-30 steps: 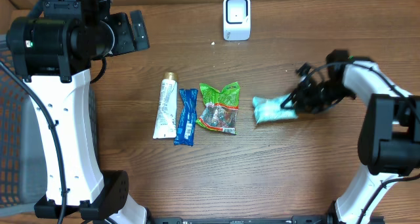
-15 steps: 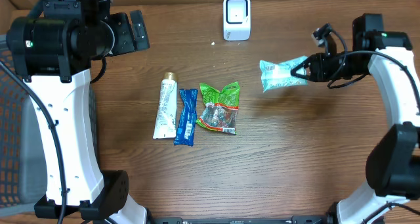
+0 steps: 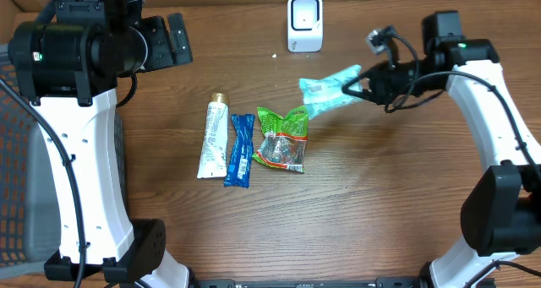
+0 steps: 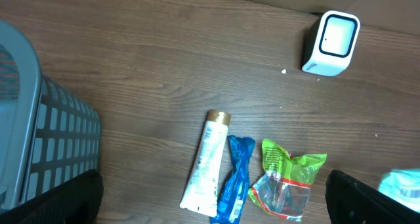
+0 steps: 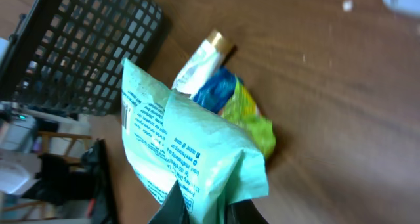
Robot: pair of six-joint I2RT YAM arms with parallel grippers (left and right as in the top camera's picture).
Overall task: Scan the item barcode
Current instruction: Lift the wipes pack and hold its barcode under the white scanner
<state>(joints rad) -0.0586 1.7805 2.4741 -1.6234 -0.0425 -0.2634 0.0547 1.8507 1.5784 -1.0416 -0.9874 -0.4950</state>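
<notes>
Mint-green crinkly plastic packet (image 3: 324, 92) hangs upper middle of the overhead view, pinched by one end in the right gripper (image 3: 359, 85), just below the white boxy scanner (image 3: 304, 22). The left gripper (image 3: 176, 40), upper left, is spread wide. So narrow a hold could let the packet twist wrong-face to the scanner.

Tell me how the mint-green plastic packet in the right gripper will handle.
The mint-green plastic packet seems light: the right gripper carries it by one end. Creased film suggests it is floppy and may twist. The smooth film could slip.
</notes>
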